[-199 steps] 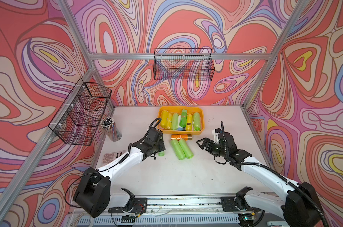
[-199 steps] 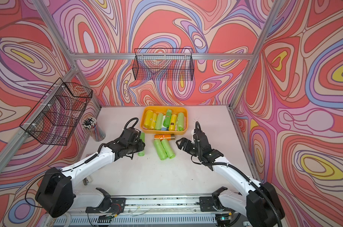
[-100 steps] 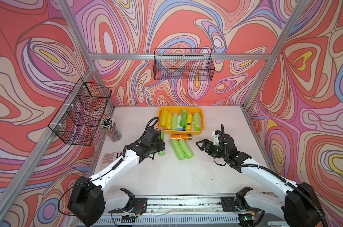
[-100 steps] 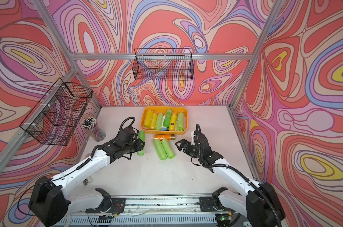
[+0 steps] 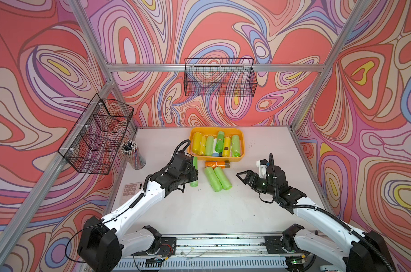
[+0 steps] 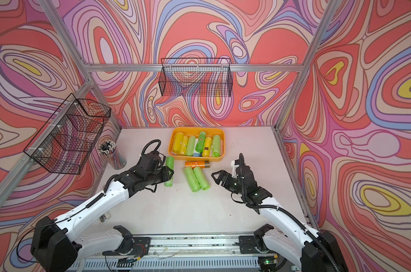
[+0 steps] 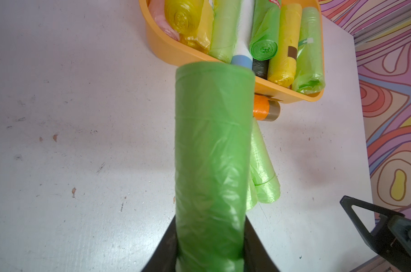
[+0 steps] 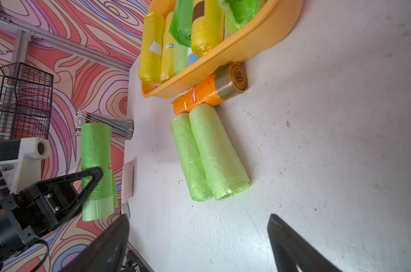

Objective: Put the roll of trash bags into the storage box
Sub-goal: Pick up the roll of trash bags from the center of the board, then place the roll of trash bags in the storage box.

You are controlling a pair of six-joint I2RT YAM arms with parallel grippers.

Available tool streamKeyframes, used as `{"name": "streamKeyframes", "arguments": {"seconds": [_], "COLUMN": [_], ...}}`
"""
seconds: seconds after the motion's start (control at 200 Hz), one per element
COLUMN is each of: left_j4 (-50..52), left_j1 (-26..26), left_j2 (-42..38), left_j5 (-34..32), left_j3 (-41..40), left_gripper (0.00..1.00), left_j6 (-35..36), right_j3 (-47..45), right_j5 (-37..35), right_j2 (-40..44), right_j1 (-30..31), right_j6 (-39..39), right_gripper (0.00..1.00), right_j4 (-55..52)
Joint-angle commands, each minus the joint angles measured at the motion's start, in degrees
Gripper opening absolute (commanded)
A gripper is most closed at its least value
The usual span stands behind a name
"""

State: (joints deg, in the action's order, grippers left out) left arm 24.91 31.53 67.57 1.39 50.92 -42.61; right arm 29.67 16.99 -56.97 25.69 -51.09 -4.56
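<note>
Up off the desk [image 5: 211, 212], clamped across its width by the left gripper [image 6: 168, 173], shut tight around it: a green roll of trash bags [image 5: 195, 168], outside the storage box [image 5: 234, 159], just beside its front left corner. Orange-yellow box at the middle of the desk's back edge, filled with yellow and green rolls [image 5: 196, 144] lying side by side. Touching its front wall, an orange roll [image 5: 215, 164]; against that, two pale green rolls [image 5: 217, 179] flat on the desk. Right gripper [image 5: 243, 175] spread wide, holding nothing, well above the desk just right of its middle, pointing toward the pale pair.
</note>
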Motion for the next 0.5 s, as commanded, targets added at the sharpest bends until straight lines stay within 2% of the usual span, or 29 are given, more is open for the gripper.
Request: {"name": "streamKeyframes", "arguments": {"seconds": [0.0,0.23,0.496], "left_j4": [2.54,-0.02,-1.97], "left_j1": [0.11,0.29,0.99], "left_j2": [-2.51,-2.77,4.41], "left_j5": [-1.22,-0.29,0.85], "left_j3": [1.82,0.36,5.42], "left_gripper": [0.33,0.33,0.33], "left_j6": [0.27,-2.27,-1.89], "right_j3": [1.73,3.03,4.23], "right_j5": [1.2,1.33,3.33], "right_j2": [-1.14,-1.22,-2.09], "right_j1": [0.02,0.04,0.01], "right_j6": [1.51,2.8,2.36], "right_gripper": [0.93,0.94,0.94], "right_j4": [-2.55,-4.67,-3.53]}}
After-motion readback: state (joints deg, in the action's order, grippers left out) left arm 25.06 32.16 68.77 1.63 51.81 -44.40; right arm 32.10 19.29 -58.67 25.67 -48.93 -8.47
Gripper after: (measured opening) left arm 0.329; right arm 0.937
